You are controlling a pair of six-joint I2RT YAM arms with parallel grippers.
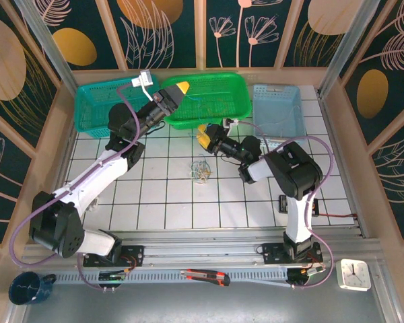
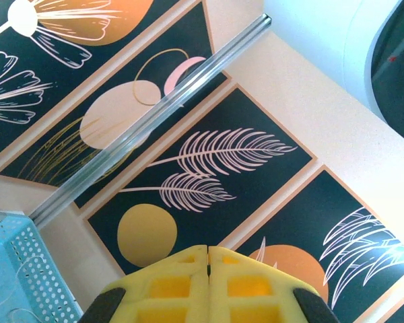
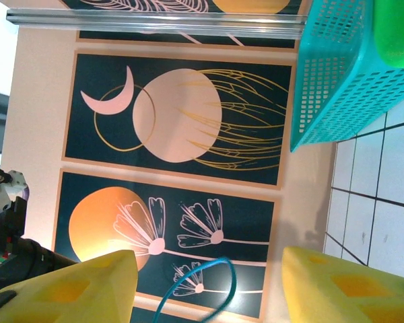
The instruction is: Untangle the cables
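The job looks to be in its early part. Most of the cables lie as one small knotted heap on the white tiles, below and just to the near side of the right pincer, and well apart from the left pincer, which hangs raised over the left end of the green basket. In its wrist view the right pincer stands wide, its yellow fingers far apart. A single blue strand arcs up through the gap between them, not pinched by either side as far as I can tell. The left pincer is closed tight, pad against pad, and I can make out a thin blue strand held at its tip. A thin pale wire seems to lie against the pale blue basket off to that pincer's side, so perhaps one strand is already freed. Separating the heap itself is what is left.
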